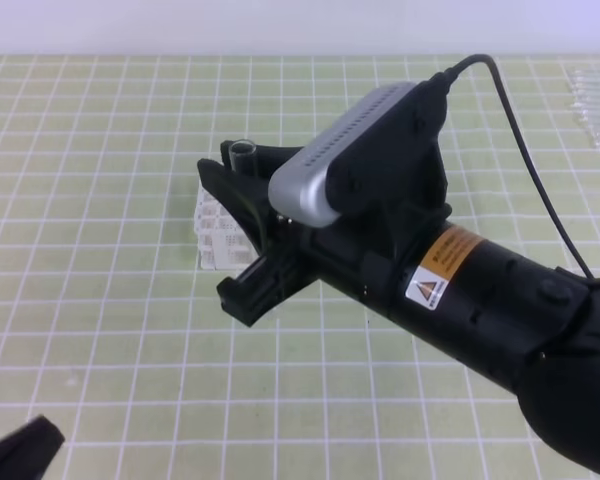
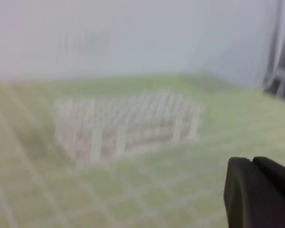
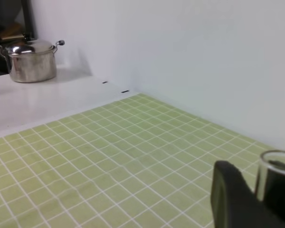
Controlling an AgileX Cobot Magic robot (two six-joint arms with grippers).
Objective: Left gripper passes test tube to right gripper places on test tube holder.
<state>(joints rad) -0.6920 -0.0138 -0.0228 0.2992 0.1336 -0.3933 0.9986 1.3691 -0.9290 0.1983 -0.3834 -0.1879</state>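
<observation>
Standing upright in right claw (image 1: 248, 215): test tube (image 1: 244, 155), open mouth up.

Light is bright, even and diffuse in all three views, with shadows only faint. The exterior high view is sharp; a soft sheen lies on the silver-grey box (image 1: 355, 150) near centre. The left wrist view is heavily blurred and washed out: the test tube holder (image 2: 126, 126) and green table (image 2: 47, 199) smear together. The right wrist view is crisp, though the steel pot (image 3: 32, 61) at 10 o'clock shows small glints.

Test tube (image 3: 277, 178) btwn jaws, pot (image 3: 31, 61) behind
</observation>
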